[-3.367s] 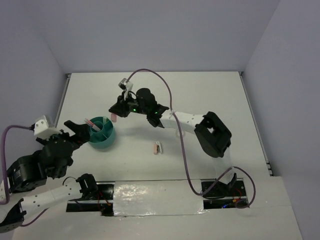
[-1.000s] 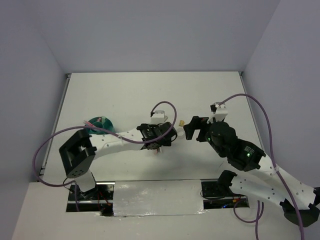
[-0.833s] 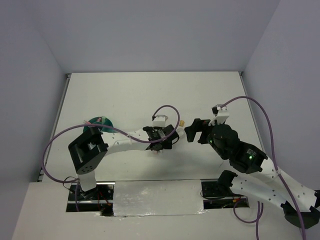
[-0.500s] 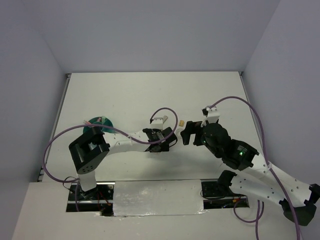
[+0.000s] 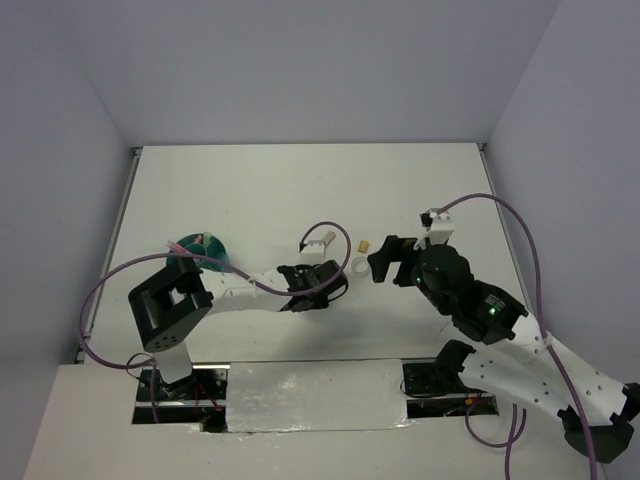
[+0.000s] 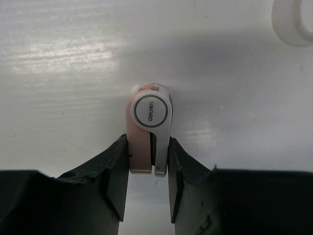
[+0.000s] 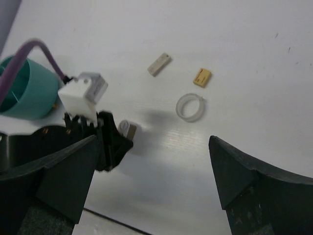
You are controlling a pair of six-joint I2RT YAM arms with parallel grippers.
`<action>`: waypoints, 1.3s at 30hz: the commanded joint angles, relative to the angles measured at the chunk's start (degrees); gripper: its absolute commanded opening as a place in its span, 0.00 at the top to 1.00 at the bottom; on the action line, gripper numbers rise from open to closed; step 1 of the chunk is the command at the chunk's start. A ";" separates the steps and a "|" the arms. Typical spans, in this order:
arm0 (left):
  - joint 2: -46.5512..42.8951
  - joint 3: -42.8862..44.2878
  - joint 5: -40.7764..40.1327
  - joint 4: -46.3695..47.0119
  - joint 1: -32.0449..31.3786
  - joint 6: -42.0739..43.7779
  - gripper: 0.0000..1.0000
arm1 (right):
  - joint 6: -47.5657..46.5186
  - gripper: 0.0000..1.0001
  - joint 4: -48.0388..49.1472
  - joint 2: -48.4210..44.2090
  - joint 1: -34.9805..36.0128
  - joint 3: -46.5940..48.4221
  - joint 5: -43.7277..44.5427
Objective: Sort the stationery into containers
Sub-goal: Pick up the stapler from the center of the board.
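The pink-white clip [image 6: 149, 127] lies on the white table, and my left gripper [image 6: 147, 143] is shut on it, one finger pressed against each long side. In the top view that gripper [image 5: 335, 288] sits low at the table's middle and covers the clip. The clear tape ring [image 5: 359, 266] and the tan nub [image 5: 363, 243] lie just to its right. A grey block [image 7: 159, 64] lies left of the nub. My right gripper [image 5: 385, 258] hangs open and empty beside the ring. The teal organizer [image 5: 200, 250] stands at the left with pink items inside.
The left arm's purple cable [image 5: 330, 215] loops above the clip's spot. The teal organizer [image 7: 24, 93] appears at the left edge of the right wrist view, behind my left arm. Both arm bases stand at the near edge.
My left gripper has closed from wide open onto the pink-white clip. The right arm moved far to the right and its gripper opened wide.
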 commanded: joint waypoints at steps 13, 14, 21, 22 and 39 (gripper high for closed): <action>-44.13 -27.97 3.41 38.82 -6.35 36.99 1.00 | 15.62 0.06 23.28 5.37 -0.52 -5.31 -20.85; -44.84 -28.41 3.86 39.54 -6.35 38.47 1.00 | 15.70 0.06 23.81 6.88 1.33 -4.18 -17.62; -48.80 -31.05 6.50 43.67 -6.35 41.12 1.00 | 16.76 0.07 28.38 16.73 7.06 -1.70 -15.83; -49.24 -31.23 6.76 44.20 -6.35 41.39 1.00 | 16.93 0.08 28.90 17.26 7.40 -1.88 -15.83; -48.63 -30.53 2.29 44.65 -6.35 40.78 0.40 | 15.19 1.00 35.23 18.85 8.90 -4.25 -20.58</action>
